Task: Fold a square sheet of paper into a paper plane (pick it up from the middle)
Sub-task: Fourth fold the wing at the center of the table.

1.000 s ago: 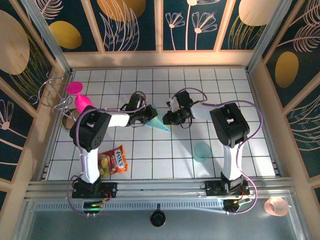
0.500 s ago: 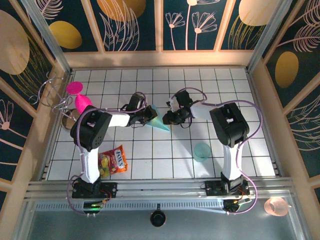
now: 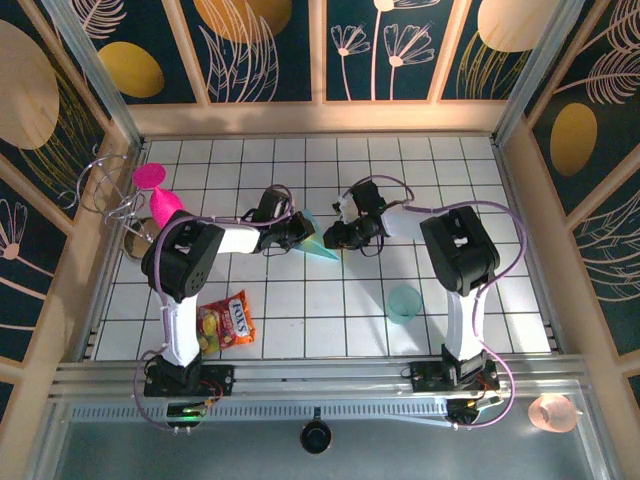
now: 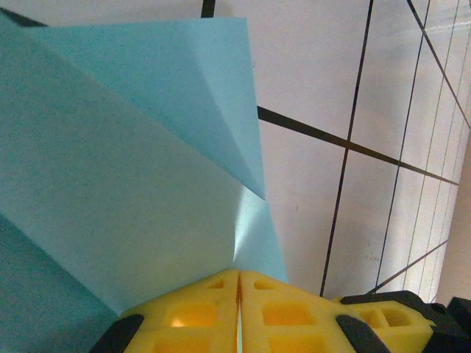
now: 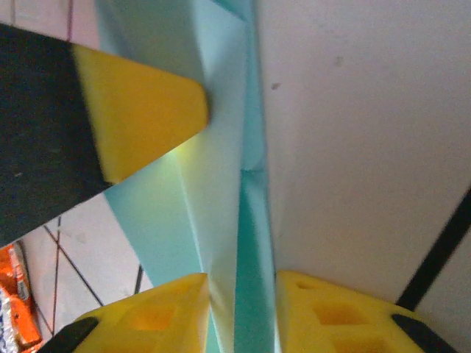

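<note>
Clamps the paper plane [image 3: 320, 250] tight in the left gripper [image 4: 238, 278], mid-table between the arms. Straddles its fold with the right gripper [image 5: 243, 283]; pinching or released, cannot tell. Best done holding left firm, sliding right along the crease untwisted.

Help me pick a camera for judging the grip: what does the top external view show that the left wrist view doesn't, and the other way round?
Top external, not left wrist: both arms reaching to mid-table, the right tool at the right end of the blue paper, plus a teal cup and a snack bag nearer the bases.
Left wrist, not top external: close detail of the yellow fingers shut on the paper's edge, and its layered diagonal folds.
Both: the blue paper, the left tool and the white tiled table.
</note>
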Robot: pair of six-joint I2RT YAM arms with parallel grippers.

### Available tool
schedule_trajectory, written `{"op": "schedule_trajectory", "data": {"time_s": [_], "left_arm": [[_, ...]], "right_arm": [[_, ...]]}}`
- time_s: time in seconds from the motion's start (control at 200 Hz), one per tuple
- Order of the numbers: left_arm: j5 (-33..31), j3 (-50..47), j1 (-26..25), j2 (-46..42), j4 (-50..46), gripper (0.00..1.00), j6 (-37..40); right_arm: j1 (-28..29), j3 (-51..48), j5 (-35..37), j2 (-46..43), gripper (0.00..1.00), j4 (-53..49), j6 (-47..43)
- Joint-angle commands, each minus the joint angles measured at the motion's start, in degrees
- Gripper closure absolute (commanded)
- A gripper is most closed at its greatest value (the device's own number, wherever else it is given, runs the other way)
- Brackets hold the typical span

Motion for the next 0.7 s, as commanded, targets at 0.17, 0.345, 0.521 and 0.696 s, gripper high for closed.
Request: {"op": "schedule_trajectory", "data": {"time_s": [0.17, 0.345, 0.521, 0.696], "left_arm": [[-0.26, 0.28, -0.42, 1.4, -2.05, 0.91, 0.65], [-0.26, 0.28, -0.39, 1.34, -2.02, 0.91, 0.67], [-0.26, 0.15, -0.42, 1.25, -2.04, 0.91, 0.67], [-0.52, -0.15, -0.34, 1.13, -2.22, 0.91, 0.67]], "right_arm": [[-0.67, -2.13, -1.35, -8.18, 0.65, 1.29, 1.28], [0.82, -0.74, -4.29, -5.06, 0.76, 0.45, 0.18], [0.65, -0.03, -4.87, -2.51, 0.82, 1.05, 0.74], [0.65, 0.27, -4.19, -0.75, 0.83, 0.38, 0.28]]}}
